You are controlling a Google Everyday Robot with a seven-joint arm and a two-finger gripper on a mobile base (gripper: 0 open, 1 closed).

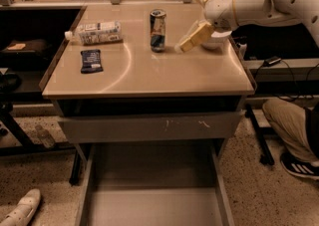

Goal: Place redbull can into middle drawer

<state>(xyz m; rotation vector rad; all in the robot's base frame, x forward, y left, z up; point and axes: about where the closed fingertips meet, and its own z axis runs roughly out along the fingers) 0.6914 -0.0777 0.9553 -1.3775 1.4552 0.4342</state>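
Observation:
The redbull can (pixel 158 30) stands upright on the tan table top (pixel 149 75), at the back middle. My gripper (pixel 192 39) hangs well above the table, a short way to the right of the can and apart from it, pointing down and left toward it. It holds nothing. The middle drawer (pixel 149 205) is pulled out below the table's front edge. Its plain grey floor is bare and its low side walls show on the left and right.
A plastic bottle (pixel 94 32) lies on its side at the back left. A dark snack packet (pixel 91 61) lies in front of it. A white bowl (pixel 218 41) sits behind my gripper. A scratched grey drawer front (pixel 149 126) is shut above the open drawer. A person's leg and shoe (pixel 294 140) are at the right.

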